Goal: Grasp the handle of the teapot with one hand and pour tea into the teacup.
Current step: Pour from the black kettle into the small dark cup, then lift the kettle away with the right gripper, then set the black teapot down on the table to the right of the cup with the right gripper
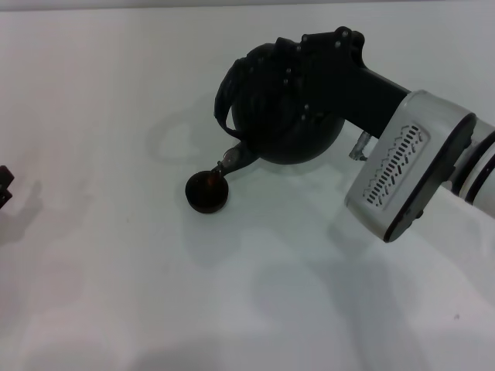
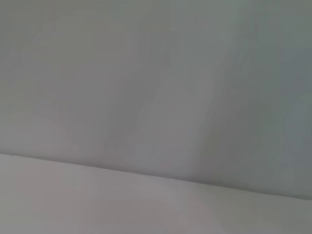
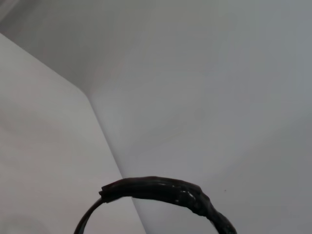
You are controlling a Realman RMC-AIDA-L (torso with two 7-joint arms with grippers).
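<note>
The black teapot (image 1: 298, 135) is tilted toward my left, its short spout (image 1: 234, 158) just above the rim of the small dark teacup (image 1: 206, 191), which stands on the white table and shows reddish-brown inside. The dark arched handle (image 1: 223, 100) sticks out on the pot's left side. It also shows in the right wrist view (image 3: 161, 190). My right gripper (image 1: 290, 73) reaches in from the right over the pot and is shut on the handle, holding the pot up at a tilt. My left gripper (image 1: 5, 188) is parked at the left edge.
The white table (image 1: 155, 294) carries only the pot and the cup. My right arm's white forearm (image 1: 406, 174) crosses the right side. The left wrist view shows only bare surface and wall.
</note>
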